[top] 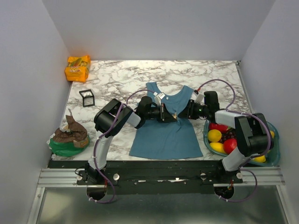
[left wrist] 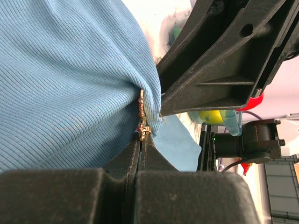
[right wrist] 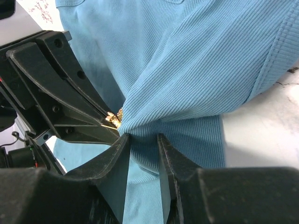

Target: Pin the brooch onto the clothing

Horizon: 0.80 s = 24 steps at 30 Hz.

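Arms converging over a marble-patterned table. The left arm bends at the elbow and reaches rightward. Its left gripper is pressed fully together on a small gold-framed, red-stoned brooch, held edge-on against a raised fold at the chest of the ribbed teal-blue sleeveless tank top. The right arm reaches leftward from above a translucent blue fruit bowl. The right gripper, jaws narrowly apart, pinches that same fold.
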Each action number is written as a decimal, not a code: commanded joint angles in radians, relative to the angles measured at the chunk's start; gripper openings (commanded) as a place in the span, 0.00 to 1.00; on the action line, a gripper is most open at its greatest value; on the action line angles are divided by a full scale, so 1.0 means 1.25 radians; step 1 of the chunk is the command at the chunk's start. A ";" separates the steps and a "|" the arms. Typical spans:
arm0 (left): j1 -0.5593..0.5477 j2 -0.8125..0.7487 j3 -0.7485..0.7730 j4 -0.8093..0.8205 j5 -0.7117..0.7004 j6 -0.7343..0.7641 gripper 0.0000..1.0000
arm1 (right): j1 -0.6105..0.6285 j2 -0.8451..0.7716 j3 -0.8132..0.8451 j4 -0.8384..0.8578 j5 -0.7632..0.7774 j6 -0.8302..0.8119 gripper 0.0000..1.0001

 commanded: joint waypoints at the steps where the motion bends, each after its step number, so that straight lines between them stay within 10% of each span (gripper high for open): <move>1: -0.009 -0.021 0.026 -0.007 0.013 0.022 0.00 | 0.005 0.011 0.020 0.019 -0.029 -0.013 0.38; 24: -0.010 -0.019 0.039 -0.045 0.034 0.055 0.00 | 0.005 0.037 0.062 0.006 -0.056 -0.046 0.39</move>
